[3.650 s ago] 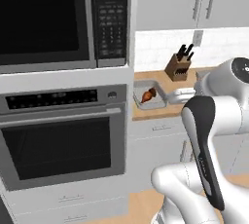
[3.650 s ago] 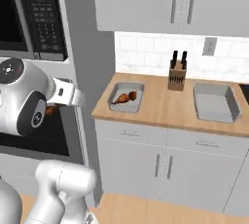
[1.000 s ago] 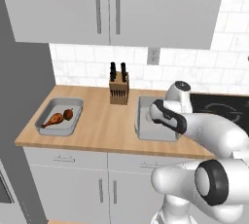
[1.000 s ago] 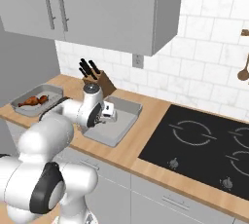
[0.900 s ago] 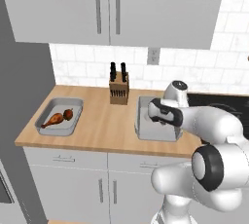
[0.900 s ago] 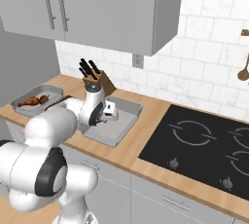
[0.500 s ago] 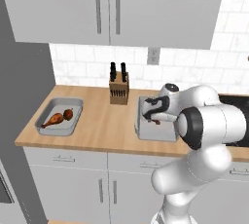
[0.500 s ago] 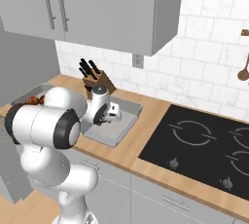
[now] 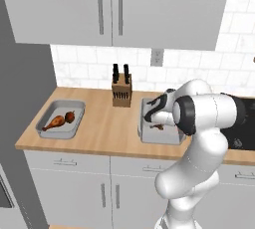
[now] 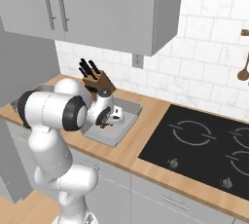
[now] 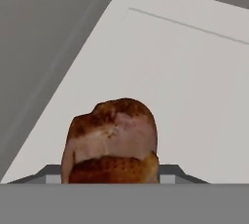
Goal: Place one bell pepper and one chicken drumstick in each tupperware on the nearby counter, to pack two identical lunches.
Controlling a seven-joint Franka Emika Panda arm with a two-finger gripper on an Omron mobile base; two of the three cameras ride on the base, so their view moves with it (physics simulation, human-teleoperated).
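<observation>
Holding drumstick [image 11: 111, 140] | over right tupperware [image 9: 145, 134] | jaws clamped

Pale grey upper cabinets [image 9: 114, 9] with slim vertical bar handles hang above a white tiled backsplash [image 9: 199, 66]. A wall outlet [image 9: 157, 57] sits on the tiles just under the cabinets. A wooden knife block [image 9: 121, 92] with dark handles stands at the far edge of the worktop, near the wall. To the right lies a black stovetop [image 10: 204, 147] with ring markings and small knobs along its near edge. A brown wooden spoon [image 10: 243, 72] hangs on the tiles at the far right. Grey lower cabinet fronts [image 9: 74, 188] carry bar handles. A tall grey panel [image 9: 22, 98] closes the left side. Lighting is even and soft.
</observation>
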